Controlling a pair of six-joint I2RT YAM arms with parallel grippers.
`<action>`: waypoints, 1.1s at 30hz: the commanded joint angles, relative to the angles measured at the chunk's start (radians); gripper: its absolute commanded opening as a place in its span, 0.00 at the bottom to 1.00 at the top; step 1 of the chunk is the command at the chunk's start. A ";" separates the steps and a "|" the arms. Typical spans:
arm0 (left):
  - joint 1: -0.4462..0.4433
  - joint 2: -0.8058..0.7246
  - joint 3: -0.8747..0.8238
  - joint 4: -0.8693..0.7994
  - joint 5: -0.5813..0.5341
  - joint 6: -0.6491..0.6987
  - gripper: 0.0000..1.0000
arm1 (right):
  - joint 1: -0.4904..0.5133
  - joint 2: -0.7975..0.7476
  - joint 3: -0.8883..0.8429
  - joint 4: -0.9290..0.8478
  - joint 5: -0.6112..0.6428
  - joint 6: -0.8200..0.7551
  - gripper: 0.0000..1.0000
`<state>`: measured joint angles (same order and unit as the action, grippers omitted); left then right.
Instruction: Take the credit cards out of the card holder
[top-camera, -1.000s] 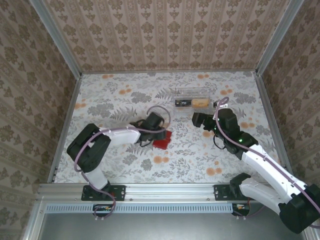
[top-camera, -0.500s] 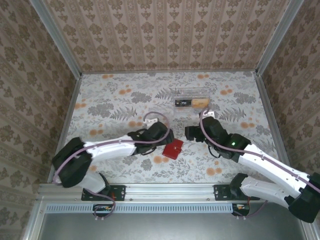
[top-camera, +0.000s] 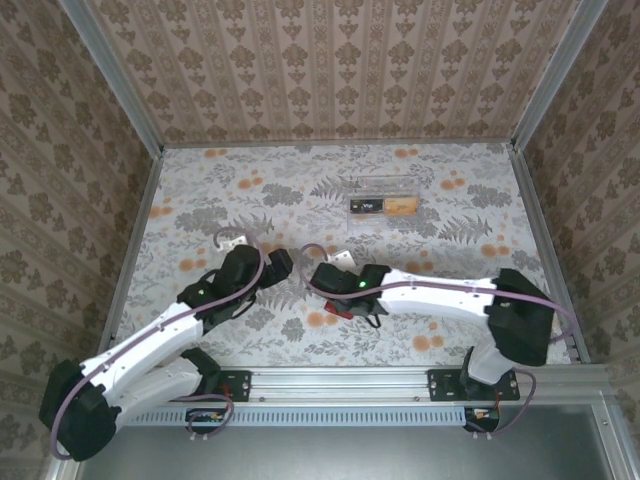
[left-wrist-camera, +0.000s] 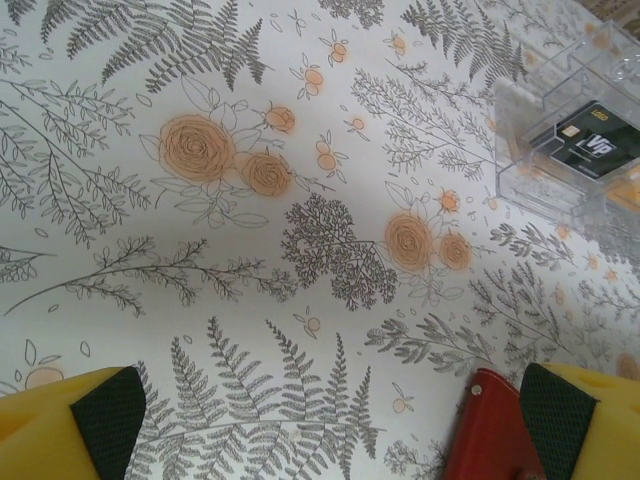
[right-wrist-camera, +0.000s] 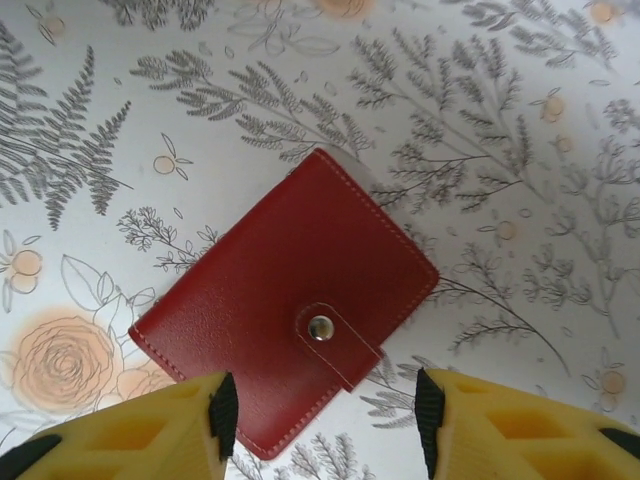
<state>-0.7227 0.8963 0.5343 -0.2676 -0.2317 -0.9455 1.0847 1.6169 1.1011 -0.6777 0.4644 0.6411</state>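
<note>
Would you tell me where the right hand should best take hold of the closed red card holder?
Probably across its narrower width, pinching the two long edges from straight above: the card holder lies flat and snapped shut, turned diagonally under the right hand, so the wrist likely needs turning first.

My fingers (right-wrist-camera: 130, 430) are yellow with black pads (right-wrist-camera: 223, 415). The holder (right-wrist-camera: 270, 290) is red with a silver snap (right-wrist-camera: 320, 327), on a white cloth (right-wrist-camera: 500, 150) of grey ferns and orange flowers.

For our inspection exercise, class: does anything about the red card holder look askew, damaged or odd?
Nothing stands out. The card holder lies flat on the table, closed, its tab snapped shut, with no visible damage.
</note>
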 joint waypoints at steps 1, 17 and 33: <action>0.009 -0.048 -0.034 -0.032 0.034 0.035 1.00 | 0.004 0.069 0.056 -0.087 0.018 0.028 0.53; 0.018 -0.080 -0.092 -0.008 0.060 0.009 1.00 | -0.032 0.244 0.083 -0.059 -0.010 0.033 0.47; 0.019 -0.039 -0.083 0.015 0.103 0.013 1.00 | -0.084 0.206 0.080 -0.037 -0.022 -0.013 0.52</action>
<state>-0.7116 0.8604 0.4526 -0.2623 -0.1444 -0.9413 1.0130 1.8355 1.1717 -0.7067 0.4450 0.6437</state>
